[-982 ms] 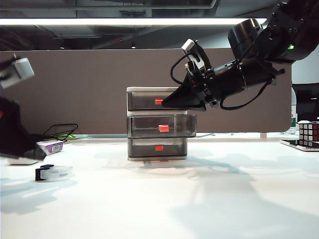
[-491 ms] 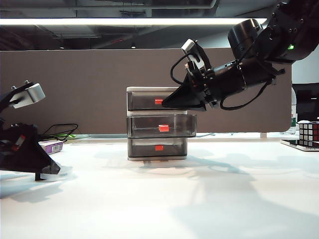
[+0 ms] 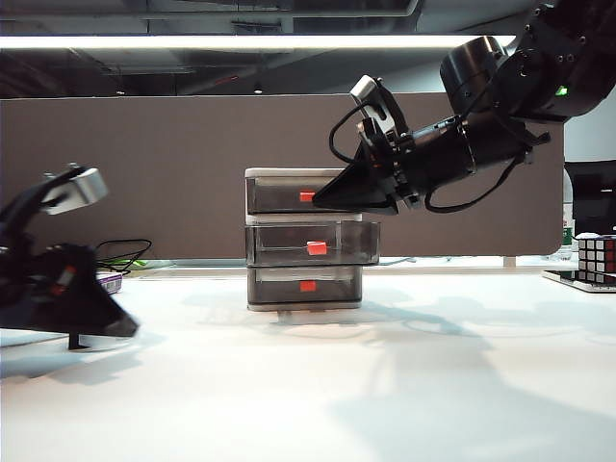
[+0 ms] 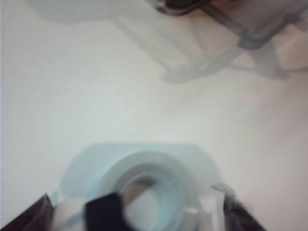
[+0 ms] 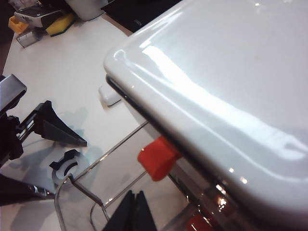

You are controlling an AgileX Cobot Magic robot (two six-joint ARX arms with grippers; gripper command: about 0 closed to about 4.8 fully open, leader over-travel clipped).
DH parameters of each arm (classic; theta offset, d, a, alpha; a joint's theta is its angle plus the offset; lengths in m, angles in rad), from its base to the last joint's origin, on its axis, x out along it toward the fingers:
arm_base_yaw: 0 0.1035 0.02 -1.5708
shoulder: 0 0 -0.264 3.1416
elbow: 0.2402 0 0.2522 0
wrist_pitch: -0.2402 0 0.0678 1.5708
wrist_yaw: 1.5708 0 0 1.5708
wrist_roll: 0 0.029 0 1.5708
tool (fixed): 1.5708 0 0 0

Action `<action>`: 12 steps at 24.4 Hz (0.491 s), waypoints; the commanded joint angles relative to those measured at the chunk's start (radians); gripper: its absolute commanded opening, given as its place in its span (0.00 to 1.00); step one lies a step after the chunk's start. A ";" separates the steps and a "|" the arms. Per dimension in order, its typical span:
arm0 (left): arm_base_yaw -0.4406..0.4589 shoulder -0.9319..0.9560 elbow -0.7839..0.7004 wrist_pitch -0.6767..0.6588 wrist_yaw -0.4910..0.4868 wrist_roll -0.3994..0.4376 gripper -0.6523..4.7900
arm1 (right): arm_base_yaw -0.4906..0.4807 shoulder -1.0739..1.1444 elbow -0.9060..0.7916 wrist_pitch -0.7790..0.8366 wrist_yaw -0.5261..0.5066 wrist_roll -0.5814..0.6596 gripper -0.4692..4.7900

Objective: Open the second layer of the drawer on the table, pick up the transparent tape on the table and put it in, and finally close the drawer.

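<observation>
- Left gripper: jaws wide, empty, straddling the tape, which lies flat on the table directly beneath it.
- Right gripper: fingertips together, empty, over the open second drawer, well apart from the tape.

Ceiling light strip at 12 o'clock; soft shadows on white flat tabletop; left wrist view blurred, washed out.
</observation>
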 commanded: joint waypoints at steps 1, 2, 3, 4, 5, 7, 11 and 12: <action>-0.030 0.023 0.023 0.009 -0.005 0.010 1.00 | 0.001 -0.002 0.005 0.009 -0.006 0.002 0.08; -0.038 0.032 0.030 0.008 -0.019 0.018 1.00 | 0.000 -0.002 0.005 0.009 -0.006 0.002 0.08; -0.051 0.047 0.041 0.008 -0.052 0.018 1.00 | 0.000 -0.002 0.005 0.007 -0.006 0.001 0.08; -0.056 0.055 0.047 0.006 -0.067 0.018 1.00 | 0.000 -0.002 0.005 0.004 -0.006 0.001 0.08; -0.056 0.057 0.047 0.007 -0.071 0.018 1.00 | 0.001 -0.002 0.005 0.002 -0.006 0.001 0.08; -0.056 0.058 0.047 0.000 -0.088 0.018 1.00 | 0.001 -0.002 0.005 -0.006 -0.006 0.000 0.08; -0.056 0.057 0.047 -0.055 -0.114 0.018 1.00 | 0.000 -0.002 0.005 -0.021 -0.006 -0.005 0.08; -0.056 0.057 0.047 -0.066 -0.114 0.018 1.00 | 0.000 -0.003 0.005 -0.021 -0.006 -0.006 0.08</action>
